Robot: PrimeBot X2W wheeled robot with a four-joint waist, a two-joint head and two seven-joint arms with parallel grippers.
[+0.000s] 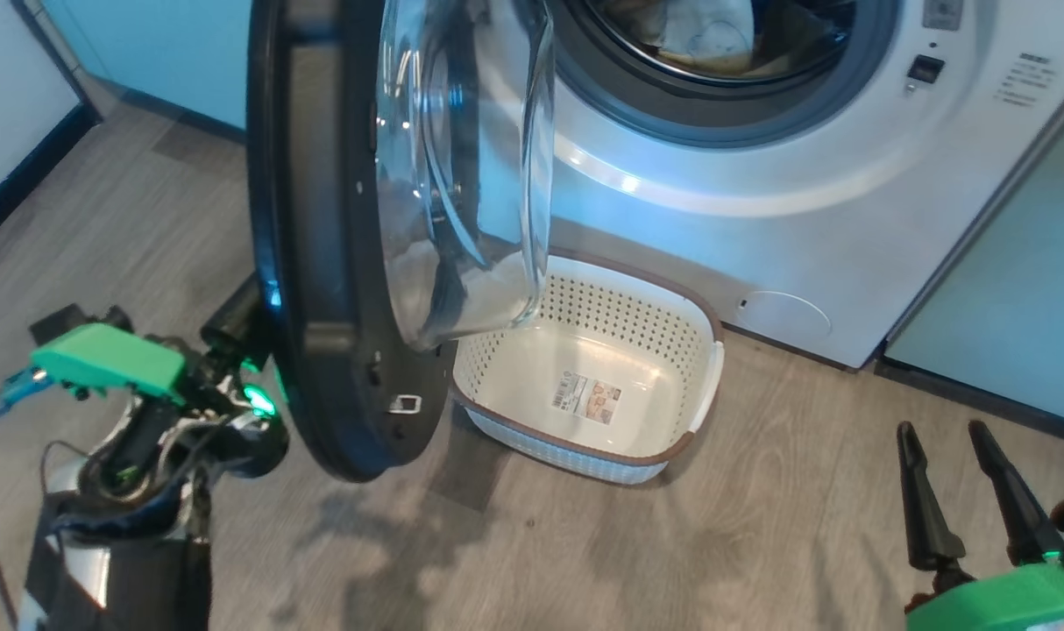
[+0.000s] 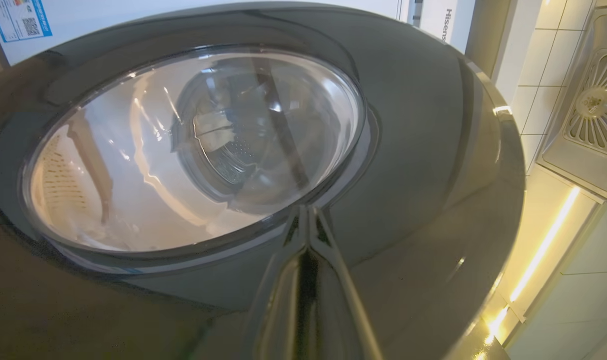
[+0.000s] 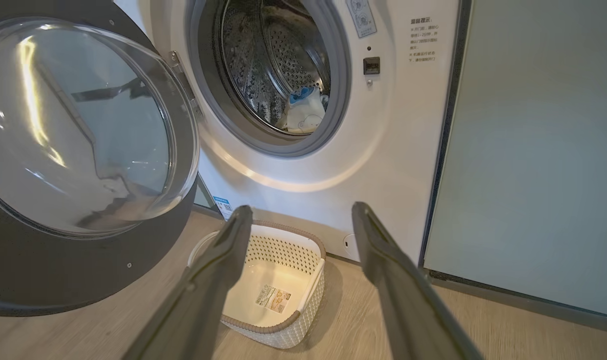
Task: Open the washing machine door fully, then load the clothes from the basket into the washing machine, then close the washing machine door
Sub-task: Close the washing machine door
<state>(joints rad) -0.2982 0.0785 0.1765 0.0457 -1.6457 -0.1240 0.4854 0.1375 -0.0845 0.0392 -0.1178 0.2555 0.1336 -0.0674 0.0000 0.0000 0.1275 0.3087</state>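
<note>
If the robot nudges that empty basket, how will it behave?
The basket looks like thin perforated plastic and holds nothing, so probably light and quick to skid on the smooth floor. Its low, wide shape suggests sliding rather than tipping.

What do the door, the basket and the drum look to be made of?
Door: glossy black ring, likely plastic, mirror reflections; clear bulging centre, glass or clear plastic. Basket: matt cream plastic by its moulded perforations, brown rim. Drum: shiny perforated metal, probably steel.
</note>
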